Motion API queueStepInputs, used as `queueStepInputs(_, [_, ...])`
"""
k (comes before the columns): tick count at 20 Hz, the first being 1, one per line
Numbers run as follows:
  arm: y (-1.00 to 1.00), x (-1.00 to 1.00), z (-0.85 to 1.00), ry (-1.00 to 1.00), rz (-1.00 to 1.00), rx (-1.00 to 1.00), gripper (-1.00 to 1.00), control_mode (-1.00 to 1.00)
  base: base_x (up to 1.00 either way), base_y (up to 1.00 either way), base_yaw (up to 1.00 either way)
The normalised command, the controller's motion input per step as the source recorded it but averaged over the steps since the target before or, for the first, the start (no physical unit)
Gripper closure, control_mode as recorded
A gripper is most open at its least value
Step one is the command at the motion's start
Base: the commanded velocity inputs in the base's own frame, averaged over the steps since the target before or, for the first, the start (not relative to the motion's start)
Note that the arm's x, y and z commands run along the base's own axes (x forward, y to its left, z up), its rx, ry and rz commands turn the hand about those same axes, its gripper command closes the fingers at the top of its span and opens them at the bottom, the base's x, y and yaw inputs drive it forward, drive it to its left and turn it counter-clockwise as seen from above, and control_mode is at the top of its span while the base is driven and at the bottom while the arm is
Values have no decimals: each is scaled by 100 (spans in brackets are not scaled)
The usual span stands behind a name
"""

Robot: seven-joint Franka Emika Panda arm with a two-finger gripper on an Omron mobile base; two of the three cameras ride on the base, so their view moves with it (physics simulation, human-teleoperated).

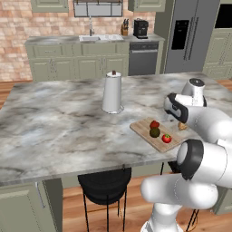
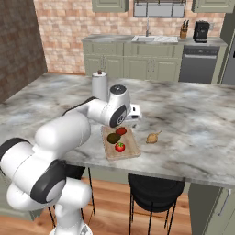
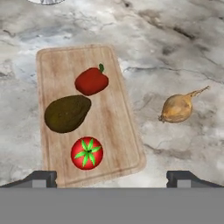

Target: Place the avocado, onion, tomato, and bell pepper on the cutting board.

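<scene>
- I have the claw (image 3: 112,179) hanging released above the marble worktop (image 3: 183,52), its two dark fingertips (image 3: 40,178) spread wide and gripping nothing.
- Through the hand camera, the cutting board (image 3: 118,113) lies flat on the worktop under the left fingertip.
- Three of the items sit on the board: the bell pepper (image 3: 91,81) at its far end, the avocado (image 3: 66,113) in the middle, touching or just beside the pepper, and the tomato (image 3: 87,152) at the near end, green top facing up.
- The onion (image 3: 177,108) lies on bare worktop to the right of the board, apart from its edge, lying on its side.
- From the right base camera, the onion (image 2: 152,137) is again just right of the board (image 2: 131,148).
- From the left base camera, a white paper towel roll (image 1: 112,92) stands upright on the worktop, left of and beyond the board (image 1: 144,129).
</scene>
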Motion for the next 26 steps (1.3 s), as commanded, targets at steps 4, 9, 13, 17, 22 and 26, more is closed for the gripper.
queueStepInputs(4, [-24,0,18,7,-1,6,-100,-100,0,0,0])
queueStepInputs(9, [-26,0,17,12,-4,8,-100,-100,0,0,0])
queueStepInputs(13, [-20,0,14,17,-10,7,-100,-100,0,0,0])
queueStepInputs(17, [-14,0,1,10,-19,5,-100,-100,0,0,0])
queueStepInputs(22, [-4,0,0,1,-30,1,-100,-100,0,0,0])
queueStepInputs(26, [0,-2,0,0,-38,0,-100,-100,0,0,0])
